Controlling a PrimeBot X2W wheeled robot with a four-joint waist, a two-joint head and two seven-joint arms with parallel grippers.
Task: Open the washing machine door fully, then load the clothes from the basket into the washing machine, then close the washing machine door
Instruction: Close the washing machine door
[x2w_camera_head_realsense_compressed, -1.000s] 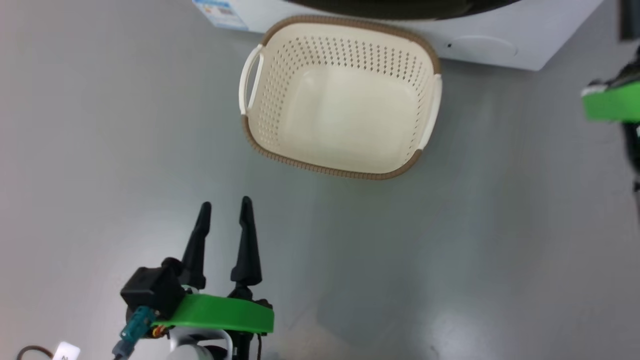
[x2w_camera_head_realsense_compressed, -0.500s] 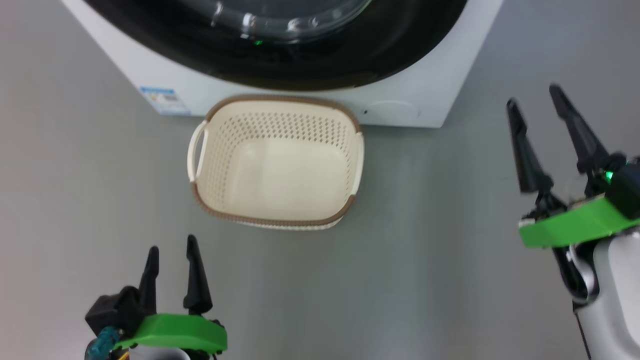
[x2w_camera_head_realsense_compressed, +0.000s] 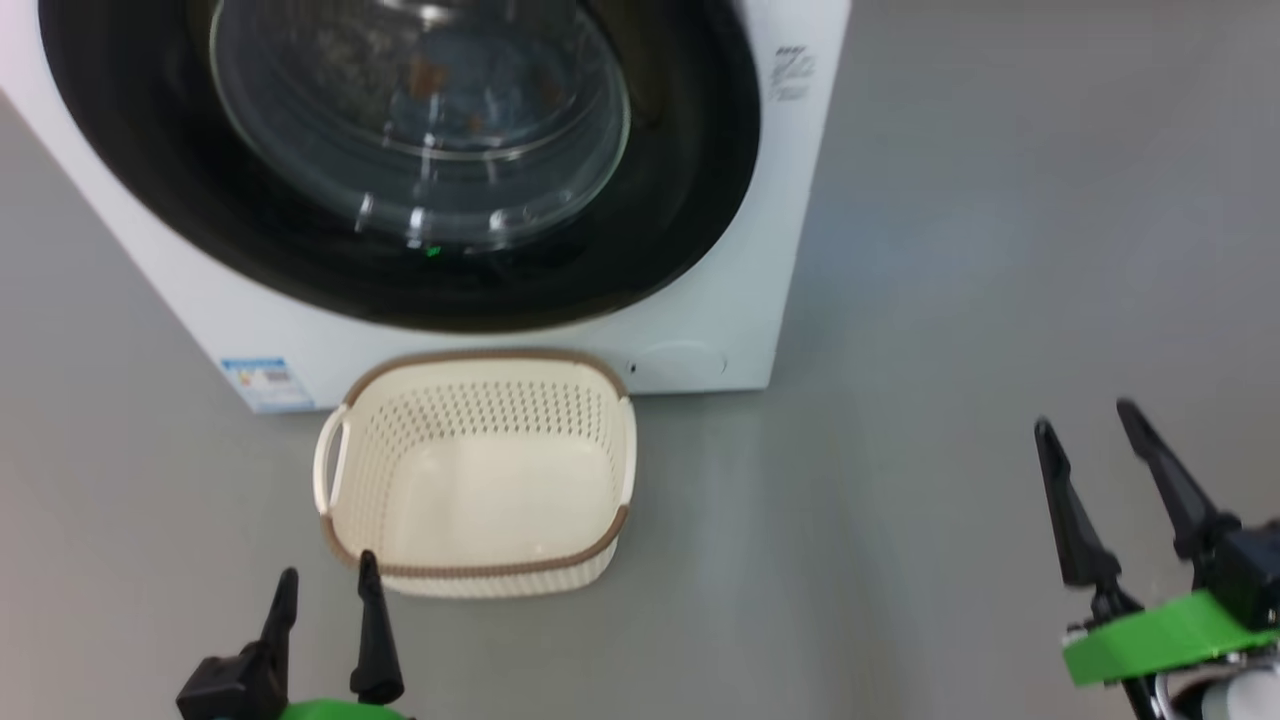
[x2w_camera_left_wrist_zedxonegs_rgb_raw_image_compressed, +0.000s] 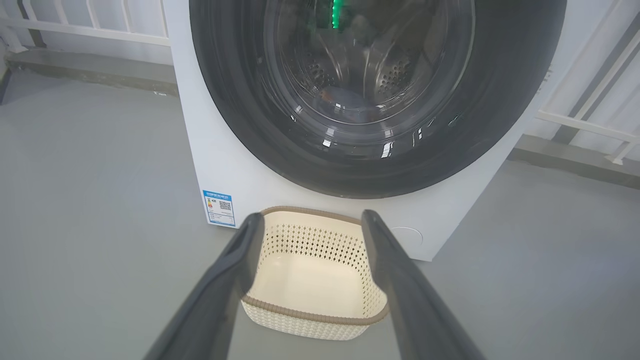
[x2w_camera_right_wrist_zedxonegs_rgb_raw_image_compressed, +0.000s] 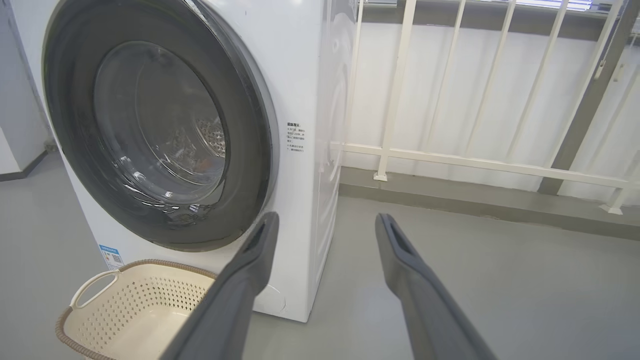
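a: where do the clothes (x2w_camera_head_realsense_compressed: 440, 85) sit?

b: behind the glass, i think. blue and orange-brown patches show through the washing machine door (x2w_camera_head_realsense_compressed: 400, 160), down in the drum. the basket (x2w_camera_head_realsense_compressed: 480, 572) stands on the floor just in front of the washing machine (x2w_camera_head_realsense_compressed: 700, 330) with nothing in it.

a: and the door?

b: it looks flush against the front in the right wrist view (whether it has latched, i cannot tell). so loading seems done, and any move left would be a press on that door.

a: which arm, then?

b: the door lies ahead of and above both. the left tool (x2w_camera_head_realsense_compressed: 328, 566) has its fingers spread with nothing between them. it points straight at the door's lower middle, but the basket stands between it and the machine. the right tool (x2w_camera_head_realsense_compressed: 1084, 415) is released and carrying nothing too. it sits well off to the right and points past the machine's front right corner, with bare floor before it.

a: so the right one?

b: for the door's right rim, yes: it would swing in leftward and lift. the left is better lined up, but would have to rise over the basket first.
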